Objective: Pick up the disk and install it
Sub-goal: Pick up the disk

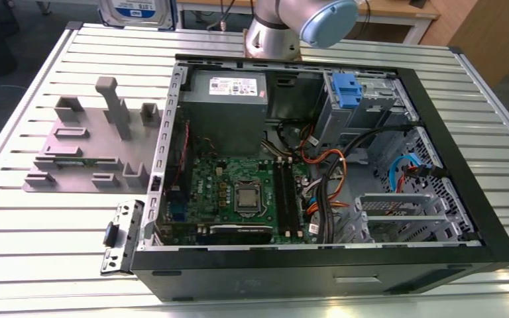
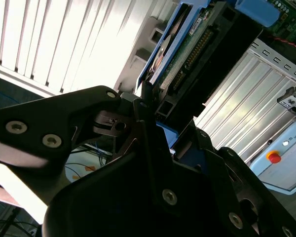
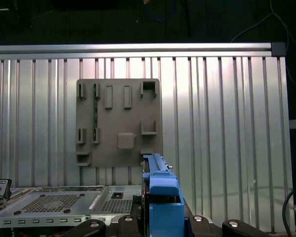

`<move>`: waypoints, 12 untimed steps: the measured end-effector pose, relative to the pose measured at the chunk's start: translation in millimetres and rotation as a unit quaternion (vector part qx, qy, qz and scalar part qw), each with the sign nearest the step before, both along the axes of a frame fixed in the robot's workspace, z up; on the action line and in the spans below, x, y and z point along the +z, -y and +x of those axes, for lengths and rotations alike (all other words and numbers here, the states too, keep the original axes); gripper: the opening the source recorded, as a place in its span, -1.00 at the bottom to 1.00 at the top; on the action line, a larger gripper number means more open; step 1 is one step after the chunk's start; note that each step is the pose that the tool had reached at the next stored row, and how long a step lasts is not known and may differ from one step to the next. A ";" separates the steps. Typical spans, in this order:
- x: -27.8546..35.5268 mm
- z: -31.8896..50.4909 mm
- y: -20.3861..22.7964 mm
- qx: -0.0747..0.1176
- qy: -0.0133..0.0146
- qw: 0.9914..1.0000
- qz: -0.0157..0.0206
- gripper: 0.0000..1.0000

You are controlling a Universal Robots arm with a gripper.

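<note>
The claw (image 2: 158, 123) is closed on the disk (image 2: 180, 44). In the second wrist view its black fingers (image 2: 113, 121) clamp one short end of the blue frame, and the rest of the disk reaches out free past them. In the first wrist view the disk (image 3: 160, 197) is seen edge-on as a narrow blue strip. Its long axis runs straight away from the claw toward the table (image 3: 222, 123), so it hangs upright with its thin edges to the sides. In the exterior view the disk (image 1: 140, 12) hangs above the far edge of the table (image 1: 42, 218), toward the exterior view's left. It is cut off by the top of the picture, and its white-and-blue label faces the camera. The second wrist view shows silver metal on one flat face and a green circuit board on the other, both bordered by blue plastic. Nothing touches the disk except the claw, and there is open air on all sides of it. Below it lies the grey slotted plate (image 3: 118, 123), with bare ribbed table around that. On the exterior view's right of the plate (image 1: 87, 142) is the open computer case (image 1: 325, 265), with its raised black walls. Inside the case are another blue drive holder (image 1: 347, 89) near the far corner and a grey power supply (image 1: 228, 89) beside it. The arm (image 1: 299, 26) rises behind the case.
</note>
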State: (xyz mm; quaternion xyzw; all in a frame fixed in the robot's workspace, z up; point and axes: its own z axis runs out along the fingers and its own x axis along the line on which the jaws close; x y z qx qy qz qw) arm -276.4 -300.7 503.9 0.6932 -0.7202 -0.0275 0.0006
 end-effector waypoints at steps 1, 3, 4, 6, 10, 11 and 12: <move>0.0 0.4 0.0 0.000 0.000 1.000 0.000 -0.27; 0.0 1.1 0.0 0.000 0.000 1.000 0.000 -0.27; 0.0 1.4 0.0 0.000 0.000 1.000 0.000 -0.27; 0.0 2.1 0.0 0.000 0.000 1.000 0.000 -0.27; -0.1 3.6 0.0 0.000 0.000 1.000 0.000 -0.27; -0.1 3.9 0.0 0.000 0.000 1.000 0.000 -0.27; -0.1 4.2 0.0 0.000 0.000 1.000 0.000 -0.27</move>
